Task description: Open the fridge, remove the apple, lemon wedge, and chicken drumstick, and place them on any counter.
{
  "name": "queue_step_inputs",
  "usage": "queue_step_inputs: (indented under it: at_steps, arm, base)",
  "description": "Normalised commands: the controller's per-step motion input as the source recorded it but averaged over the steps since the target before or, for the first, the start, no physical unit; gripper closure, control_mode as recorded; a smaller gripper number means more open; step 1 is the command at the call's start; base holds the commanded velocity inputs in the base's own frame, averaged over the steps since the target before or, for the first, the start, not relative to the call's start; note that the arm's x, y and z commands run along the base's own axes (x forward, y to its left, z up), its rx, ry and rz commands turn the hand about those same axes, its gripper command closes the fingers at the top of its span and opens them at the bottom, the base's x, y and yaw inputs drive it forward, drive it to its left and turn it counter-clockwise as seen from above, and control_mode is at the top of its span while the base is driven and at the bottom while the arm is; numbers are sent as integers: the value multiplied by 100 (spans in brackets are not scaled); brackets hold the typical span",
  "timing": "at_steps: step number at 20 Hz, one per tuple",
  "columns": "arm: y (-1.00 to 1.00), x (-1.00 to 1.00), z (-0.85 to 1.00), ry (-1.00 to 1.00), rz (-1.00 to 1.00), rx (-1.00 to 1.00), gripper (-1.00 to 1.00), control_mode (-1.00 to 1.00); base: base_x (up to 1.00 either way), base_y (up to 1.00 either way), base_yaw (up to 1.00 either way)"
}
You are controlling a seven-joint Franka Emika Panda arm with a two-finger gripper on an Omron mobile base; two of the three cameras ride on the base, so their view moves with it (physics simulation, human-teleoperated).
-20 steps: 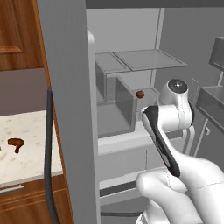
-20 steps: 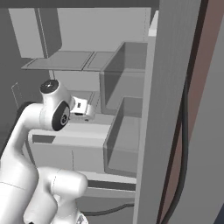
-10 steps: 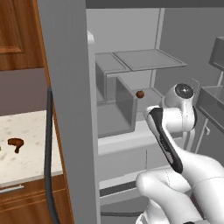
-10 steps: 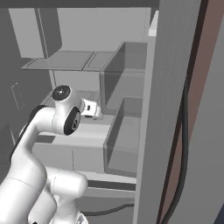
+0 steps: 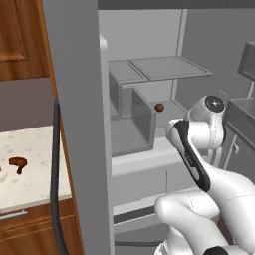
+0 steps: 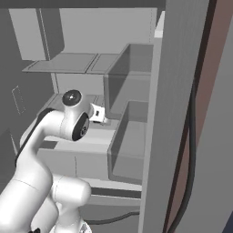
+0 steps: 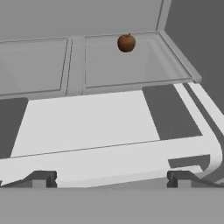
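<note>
The fridge [image 5: 79,99] stands open, its grey door swung out to the left. A small round reddish-brown apple [image 7: 126,43] sits at the back of a shelf, also seen in the left base view as the apple [image 5: 159,107]. My gripper [image 7: 111,179] is open and empty, low at the shelf's front edge and well short of the apple. The chicken drumstick [image 5: 18,163] lies on the cream speckled counter [image 5: 40,144] left of the fridge. The lemon wedge is out of view.
Inside the fridge a grey bin [image 5: 130,119] stands left of the apple, under a glass shelf [image 5: 167,67]. The right door's inner shelves [image 6: 132,136] stand close beside my arm. Brown wooden cabinets [image 5: 20,40] hang above the counter.
My arm has moved a little to the right. The gripper has stayed open. The apple and drumstick have not moved.
</note>
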Motion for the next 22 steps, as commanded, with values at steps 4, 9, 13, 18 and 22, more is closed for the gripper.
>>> queue_step_inputs:
  at_steps: [4, 9, 13, 18, 22]
  arm:
    - [0, 30, -5, -2, 0, 0, -100, -100]
    - [-5, 40, 0, -1, 0, 2, -100, -100]
    - [-1, 41, 0, 0, 0, 1, -100, -100]
    - [-8, 45, 0, 0, 0, 1, -100, -100]
    - [-15, 43, -4, 0, 0, 0, -100, -100]
  base:
    - [0, 0, 0]
    - [0, 0, 0]
    - [0, 0, 0]
    - [0, 0, 0]
    - [0, 0, 0]
